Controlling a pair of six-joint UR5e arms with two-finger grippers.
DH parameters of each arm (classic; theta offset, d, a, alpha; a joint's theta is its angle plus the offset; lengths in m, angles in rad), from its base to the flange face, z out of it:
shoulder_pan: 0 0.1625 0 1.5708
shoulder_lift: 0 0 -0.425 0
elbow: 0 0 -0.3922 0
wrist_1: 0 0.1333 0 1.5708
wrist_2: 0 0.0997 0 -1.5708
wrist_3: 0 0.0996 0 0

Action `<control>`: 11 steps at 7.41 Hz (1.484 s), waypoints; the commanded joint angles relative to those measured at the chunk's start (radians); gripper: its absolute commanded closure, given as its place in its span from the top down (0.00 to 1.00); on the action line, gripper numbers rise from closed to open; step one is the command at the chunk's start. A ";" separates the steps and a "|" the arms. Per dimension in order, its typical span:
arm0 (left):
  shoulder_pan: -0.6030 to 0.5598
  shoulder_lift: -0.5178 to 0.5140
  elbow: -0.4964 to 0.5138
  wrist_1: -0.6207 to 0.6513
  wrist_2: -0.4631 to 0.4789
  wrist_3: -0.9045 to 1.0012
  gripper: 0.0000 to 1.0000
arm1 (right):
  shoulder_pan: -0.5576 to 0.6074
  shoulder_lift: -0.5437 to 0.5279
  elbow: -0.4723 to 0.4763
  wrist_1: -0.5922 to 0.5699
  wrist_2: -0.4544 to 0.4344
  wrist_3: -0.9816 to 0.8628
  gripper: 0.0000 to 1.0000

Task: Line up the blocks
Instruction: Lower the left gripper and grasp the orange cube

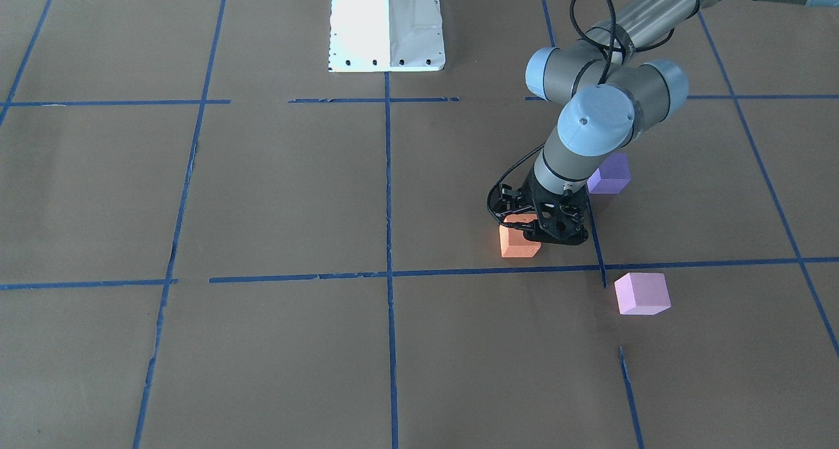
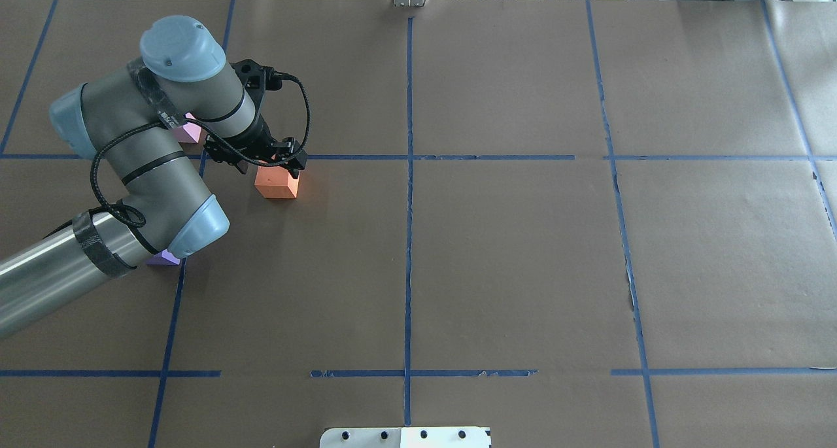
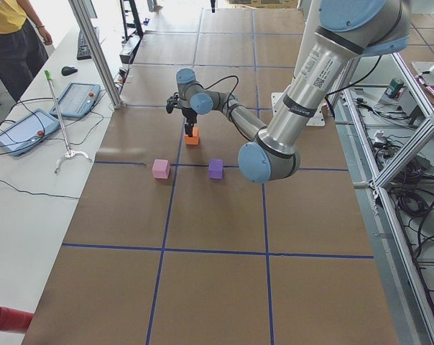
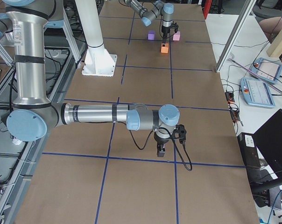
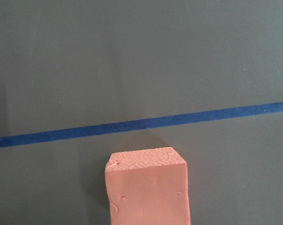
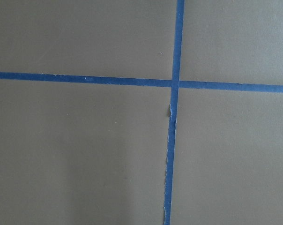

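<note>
The orange block (image 1: 519, 242) stands on the brown paper just behind a blue tape line. My left gripper (image 1: 541, 230) is above it, jaws wide open, not holding the block. The block fills the bottom of the left wrist view (image 5: 147, 192). The violet-blue block (image 1: 609, 174) sits behind the arm and the pale pink block (image 1: 642, 293) in front of it. In the overhead view the arm half hides the pink (image 2: 190, 131) and violet-blue (image 2: 163, 258) blocks. My right gripper (image 4: 161, 150) hangs over a tape crossing far from the blocks; I cannot tell whether it is open.
The white robot base (image 1: 387, 26) stands at the table's middle edge. Blue tape lines (image 6: 173, 117) divide the paper into large squares. An operator (image 3: 12, 36) and teach pendants (image 3: 23, 129) are beside the table's far side.
</note>
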 commanded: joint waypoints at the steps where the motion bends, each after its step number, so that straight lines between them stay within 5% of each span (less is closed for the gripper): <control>1: 0.000 -0.002 0.039 -0.054 0.008 -0.002 1.00 | 0.000 0.000 0.000 0.001 0.000 0.000 1.00; 9: 0.023 -0.007 0.119 -0.154 0.010 -0.010 0.92 | 0.000 0.000 0.000 0.001 0.001 0.000 1.00; 11: 0.026 -0.007 0.124 -0.162 0.010 -0.010 0.68 | 0.000 0.000 0.000 0.001 0.000 0.000 1.00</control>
